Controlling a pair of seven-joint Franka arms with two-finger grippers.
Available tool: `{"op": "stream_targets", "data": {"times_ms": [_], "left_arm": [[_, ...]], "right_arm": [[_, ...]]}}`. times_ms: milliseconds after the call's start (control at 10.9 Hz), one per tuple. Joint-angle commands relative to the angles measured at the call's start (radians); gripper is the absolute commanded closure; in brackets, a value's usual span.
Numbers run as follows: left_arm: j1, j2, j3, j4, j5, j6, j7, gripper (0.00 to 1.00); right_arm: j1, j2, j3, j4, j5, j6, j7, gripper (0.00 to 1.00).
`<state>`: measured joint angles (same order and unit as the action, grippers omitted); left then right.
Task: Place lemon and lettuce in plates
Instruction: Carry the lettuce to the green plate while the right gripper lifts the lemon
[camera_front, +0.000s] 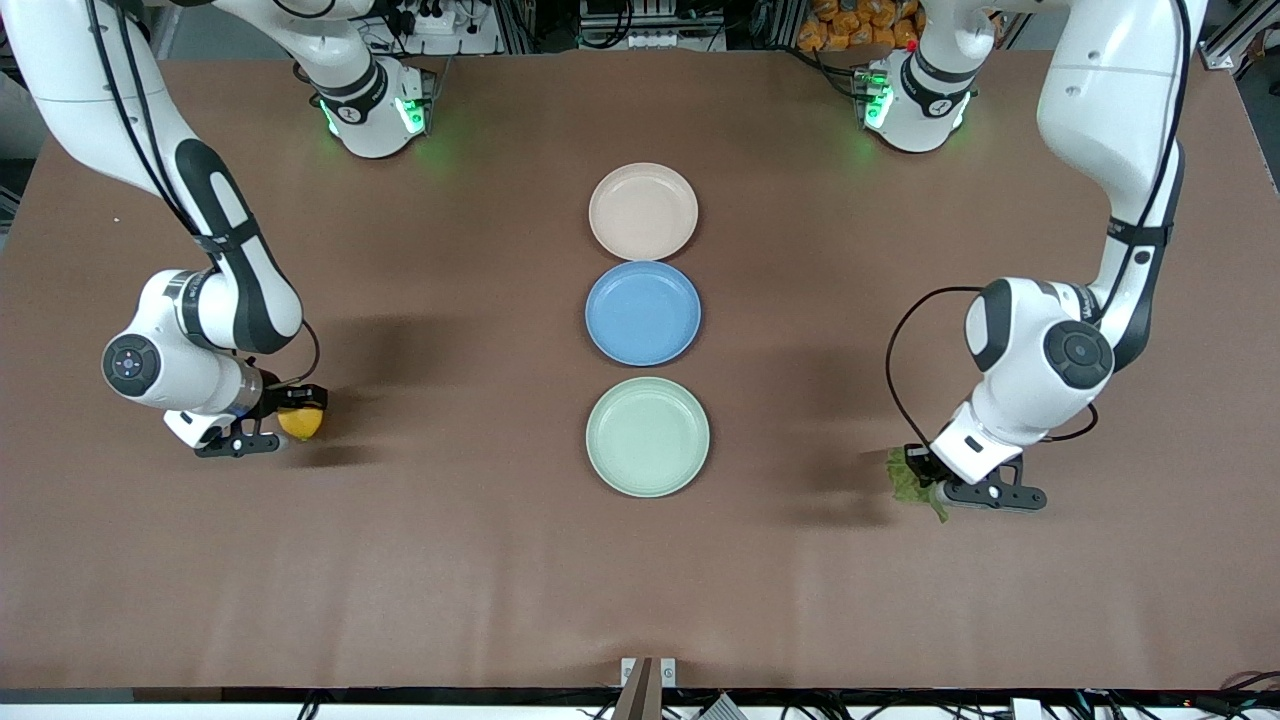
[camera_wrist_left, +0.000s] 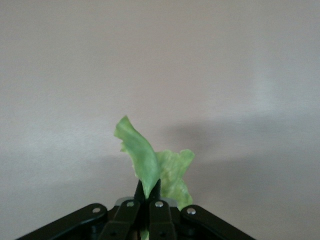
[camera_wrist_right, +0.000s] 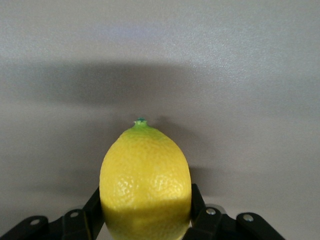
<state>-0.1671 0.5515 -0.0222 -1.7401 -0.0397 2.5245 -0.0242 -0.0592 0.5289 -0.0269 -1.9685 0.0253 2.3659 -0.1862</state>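
Right gripper (camera_front: 290, 418) at lower left of frame pinches small yellow oval lemon (camera_front: 300, 422) low over brown table (camera_front: 450, 560). Left gripper (camera_front: 925, 478) at lower right, fingers pressed together on crinkled green lettuce leaf (camera_front: 908, 482). Beige-pink plate (camera_front: 643, 211), blue plate (camera_front: 643, 313), mint-green plate (camera_front: 647, 436) in centre column.

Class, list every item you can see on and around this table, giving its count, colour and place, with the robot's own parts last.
plates: three, in a row mid-table; beige-pink nearest the bases, blue in the middle, mint green nearest the front camera; all empty.
lemon: one, bright yellow, toward the right arm's end of the table, clamped in the right gripper.
lettuce: one leaf, crinkled green, toward the left arm's end, pinched in the left gripper.
table: one, brown surface.
right gripper: one, black, shut on the lemon.
left gripper: one, black, shut on the lettuce.
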Motion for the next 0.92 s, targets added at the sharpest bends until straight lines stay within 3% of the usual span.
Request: {"op": "stream_targets", "data": {"times_ms": [0,461,829], "left_arm": [[-0.092,-0.030,-0.002,0.007,-0.012,-0.015,-0.064,1.00],[-0.273,-0.015,-0.004,0.070,-0.012,-0.006,-0.253,1.00],[-0.399,0.138,-0.002,0.163,-0.014,0.110,-0.341,1.00]], "right_arm": [[0.030,0.014,0.002,0.011,0.031,-0.026,-0.018,1.00],[0.073,-0.052,0.027,0.011,0.031,-0.187,0.134,1.00],[0.153,-0.147,0.077,0.007,0.053,-0.332,0.371,1.00]]}}
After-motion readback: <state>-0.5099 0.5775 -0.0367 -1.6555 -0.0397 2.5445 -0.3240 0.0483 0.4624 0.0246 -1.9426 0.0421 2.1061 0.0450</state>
